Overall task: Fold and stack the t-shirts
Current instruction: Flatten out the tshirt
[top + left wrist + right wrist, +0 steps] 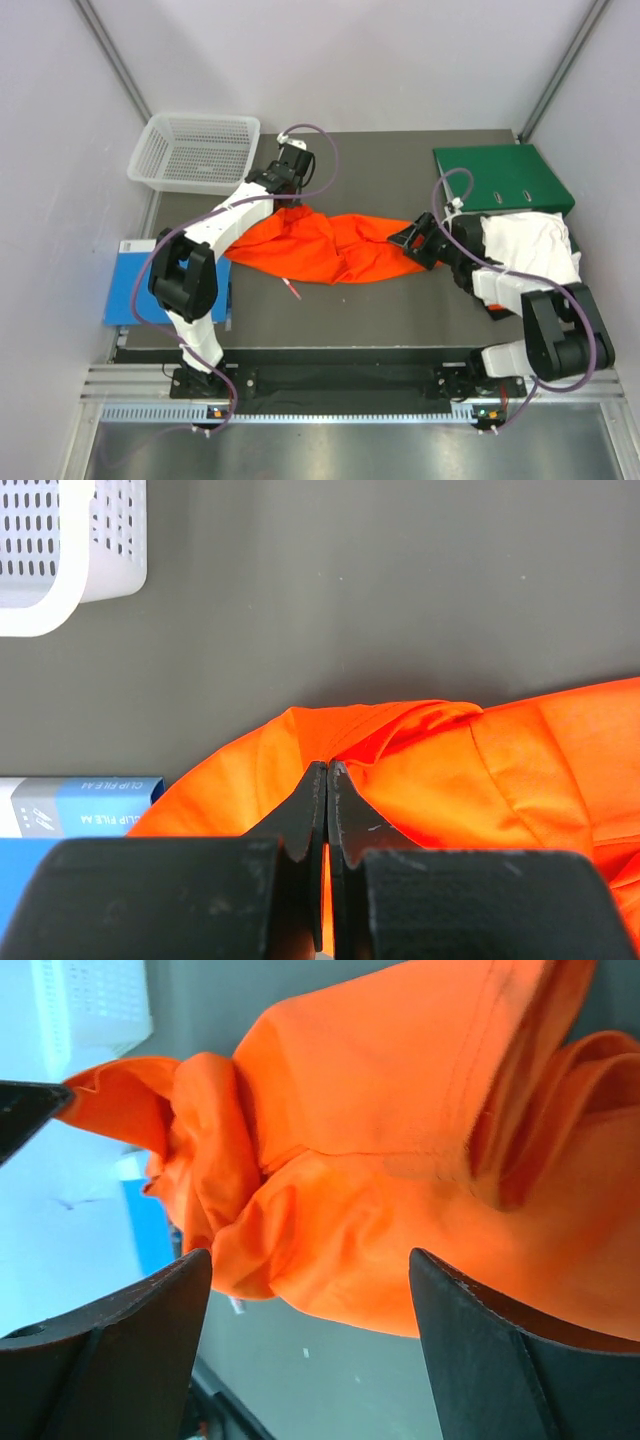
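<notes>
A: Black fingertips of the left gripper [327,770] are clenched on an edge of the crumpled orange cotton t-shirt [330,245]. What about the other arm?

B: The right gripper [308,1260] is spread wide and grasps nothing. The shirt's bunched end sits just ahead of its fingers.

A: How does the shirt lie?

B: Its long axis runs from one gripper straight across to the other, a rumpled band between them. The right gripper is nearer the free end, so I judge that end is its to take.
</notes>
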